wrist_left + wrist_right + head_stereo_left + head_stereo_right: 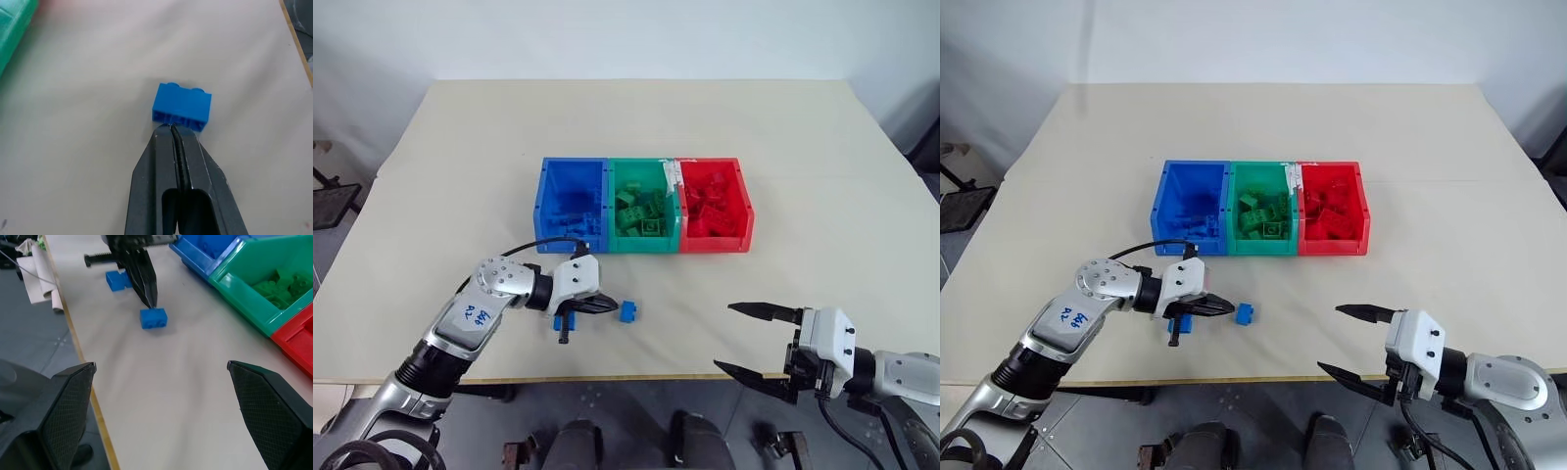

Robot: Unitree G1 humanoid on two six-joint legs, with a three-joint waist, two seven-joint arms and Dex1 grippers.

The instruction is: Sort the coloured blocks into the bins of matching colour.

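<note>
A small blue block (628,311) lies on the table in front of the bins. My left gripper (612,307) is shut with nothing between its fingers. Its joined tips are at the left side of that block (182,106). A second blue block (560,320) lies under the left gripper, partly hidden. The blue bin (546,201), green bin (643,245) and red bin (745,211) stand joined in a row, each holding blocks of its own colour. My right gripper (722,337) hangs open near the table's front edge, well to the right of both loose blocks.
The tan table (803,147) has open surface behind and on both sides of the bins. Its front edge (656,376) runs just below the left gripper and behind the right gripper's lower finger. A black screw-like part (100,257) juts from the left gripper near the second block.
</note>
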